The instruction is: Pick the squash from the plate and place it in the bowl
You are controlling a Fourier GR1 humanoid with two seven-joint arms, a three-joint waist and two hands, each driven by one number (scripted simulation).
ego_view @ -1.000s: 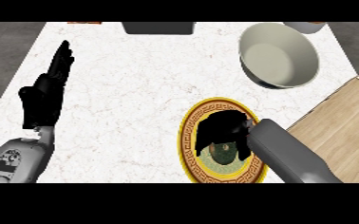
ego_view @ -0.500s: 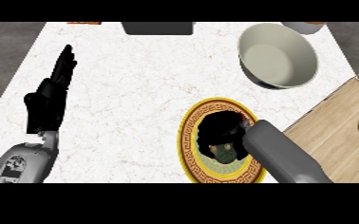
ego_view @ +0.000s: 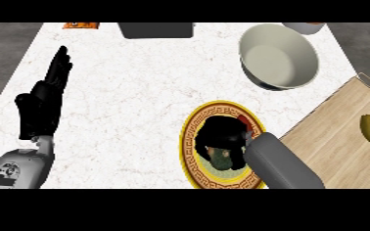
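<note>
Your right hand (ego_view: 222, 136) is down on the plate (ego_view: 189, 142), its dark fingers curled round the squash (ego_view: 225, 159) — only a green patch of the squash shows below the hand, over the plate's middle. The grey forearm (ego_view: 282, 166) comes in from the lower right and covers the plate's right side, so you cannot see that rim. The plate itself, yellow-edged with a patterned band, sits near the tabletop's (ego_view: 137, 93) lower edge, right of centre.

Your left hand (ego_view: 45, 100) rests at the left edge of the view, fingers straight and pointing up, holding nothing, well apart from the plate.

Just beside the plate on the right lies a wooden board (ego_view: 329, 132), set at an angle; its near corner comes close to the plate's rim. A yellowish thing (ego_view: 365, 127) shows at the board's right edge, cut off by the view, and you cannot tell what it is.

Farther up and to the right stands the bowl (ego_view: 278, 56), pale inside, with a bare strip of white tabletop between it and the plate. The middle and left of the tabletop are open.

At the far edge sit a dark grey box (ego_view: 155, 29), a small orange thing (ego_view: 81, 25) at the left corner, and part of another pale dish (ego_view: 307, 27) behind the bowl.
</note>
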